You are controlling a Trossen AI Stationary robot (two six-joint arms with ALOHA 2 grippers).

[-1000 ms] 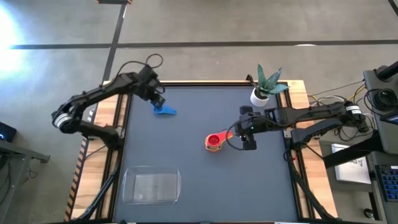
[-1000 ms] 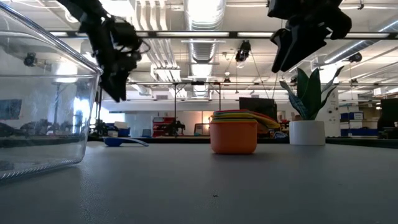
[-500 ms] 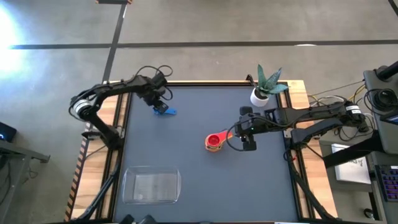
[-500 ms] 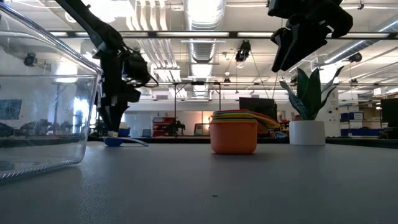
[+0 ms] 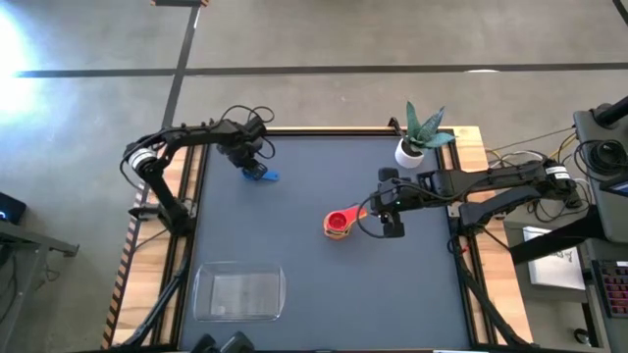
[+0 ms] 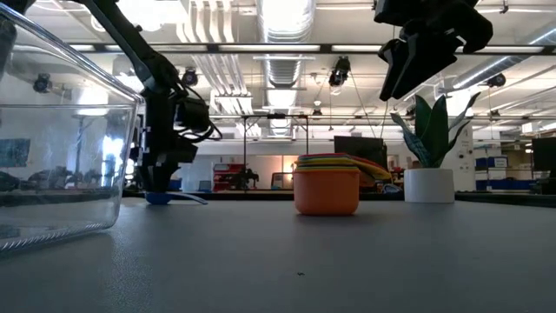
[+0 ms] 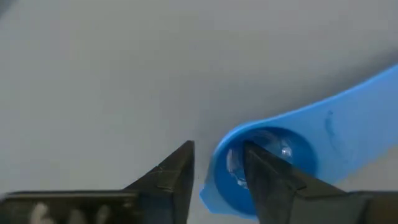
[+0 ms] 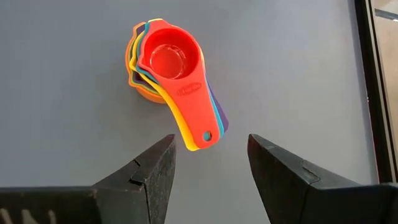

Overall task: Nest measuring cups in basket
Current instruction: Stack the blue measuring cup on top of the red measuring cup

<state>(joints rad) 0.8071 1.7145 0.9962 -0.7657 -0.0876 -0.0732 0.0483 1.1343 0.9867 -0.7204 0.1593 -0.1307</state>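
Observation:
The small blue measuring cup (image 5: 263,176) sits bowl-up on the table near the far left corner, with its handle (image 7: 348,118) flat on the mat. My left gripper (image 5: 252,165) is down over its bowl and open. One finger (image 7: 264,177) is inside the bowl and the other (image 7: 177,177) is outside the wall. The other cups sit nested in a stack (image 5: 337,224) at mid-table, red on top and orange outermost (image 6: 327,189). My right gripper (image 5: 392,218) hovers open to the stack's right. The clear basket (image 5: 238,292) rests near the near left corner. My left gripper comes from above, pointing down, and straddles the blue cup's bowl wall (image 7: 217,158), on the side opposite the handle. One finger is inside and one outside. I cannot tell whether either finger touches the wall. The cup rests on the table.
A white plant pot (image 5: 409,152) stands at the far right, just behind my right arm. The basket's wall (image 6: 52,139) fills the low view's left. Open mat lies between the stack and the basket (image 5: 294,255).
My left gripper has dropped straight down onto the blue cup. The cup has stayed in place. My right arm has kept still.

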